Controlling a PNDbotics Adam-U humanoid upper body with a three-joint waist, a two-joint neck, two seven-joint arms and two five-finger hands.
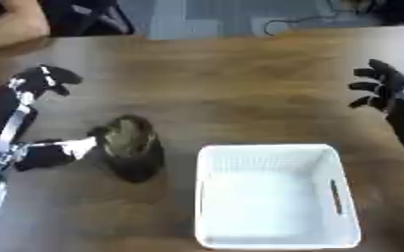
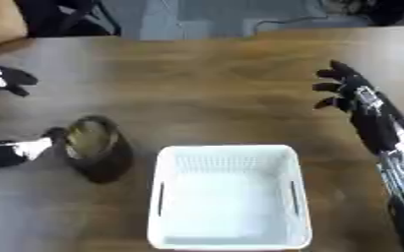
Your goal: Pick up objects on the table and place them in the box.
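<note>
A dark brown round container point(image 1: 133, 150) with a mottled olive top stands upright on the wooden table, left of centre. My left hand point(image 1: 12, 115) is open just to its left. The fingers point(image 1: 46, 78) are spread upward and the thumb point(image 1: 63, 147) reaches to the container's upper rim. A white plastic basket point(image 1: 279, 241) with perforated walls and nothing in it sits at the front, right of the container. My right hand point(image 2: 352, 96) hangs open over the table at the right, beyond the basket, holding nothing.
The table's far edge point(image 1: 240, 37) runs across the top, with grey floor and a black cable point(image 1: 279, 24) behind it. Bare wood point(image 1: 231, 93) lies between the two hands, beyond the basket.
</note>
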